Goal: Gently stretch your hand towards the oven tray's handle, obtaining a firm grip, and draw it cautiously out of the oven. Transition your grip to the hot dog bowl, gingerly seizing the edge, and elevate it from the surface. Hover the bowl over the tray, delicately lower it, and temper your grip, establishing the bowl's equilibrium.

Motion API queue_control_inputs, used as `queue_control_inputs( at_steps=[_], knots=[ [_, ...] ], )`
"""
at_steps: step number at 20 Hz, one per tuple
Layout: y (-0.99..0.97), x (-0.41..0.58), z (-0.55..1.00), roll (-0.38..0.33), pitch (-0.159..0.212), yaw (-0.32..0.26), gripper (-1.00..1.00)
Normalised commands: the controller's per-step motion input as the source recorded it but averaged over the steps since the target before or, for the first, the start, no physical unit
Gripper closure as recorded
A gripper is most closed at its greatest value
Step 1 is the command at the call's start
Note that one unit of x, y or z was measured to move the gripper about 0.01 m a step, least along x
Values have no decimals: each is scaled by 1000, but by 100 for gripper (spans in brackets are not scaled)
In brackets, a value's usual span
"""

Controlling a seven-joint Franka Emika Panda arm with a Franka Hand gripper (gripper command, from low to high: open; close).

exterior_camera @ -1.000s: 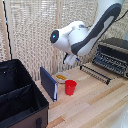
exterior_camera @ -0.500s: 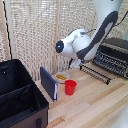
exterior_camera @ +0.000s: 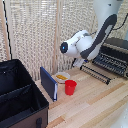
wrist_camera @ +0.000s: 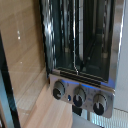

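In the exterior view the white arm (exterior_camera: 82, 42) has moved toward the view's right, closer to the boxy dark oven (exterior_camera: 114, 54). Its open glass door (exterior_camera: 107, 62) sticks out over the pale wood table (exterior_camera: 95, 105). The hot dog bowl (exterior_camera: 62, 77) sits behind a red cup (exterior_camera: 70, 87), beside a blue panel (exterior_camera: 48, 84).

The wrist view shows the oven's glossy glass door (wrist_camera: 80, 35) and three round knobs (wrist_camera: 79, 95); whether the fingers are apart, I cannot tell.
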Motion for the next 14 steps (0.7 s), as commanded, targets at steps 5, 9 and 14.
queue_control_inputs(
  at_steps=[5,9,14],
  knots=[
    [-742,91,18,11,0,4,-100],
    [-786,0,51,-1,0,8,-100],
    [-758,0,0,0,1,0,-100]
  ],
)
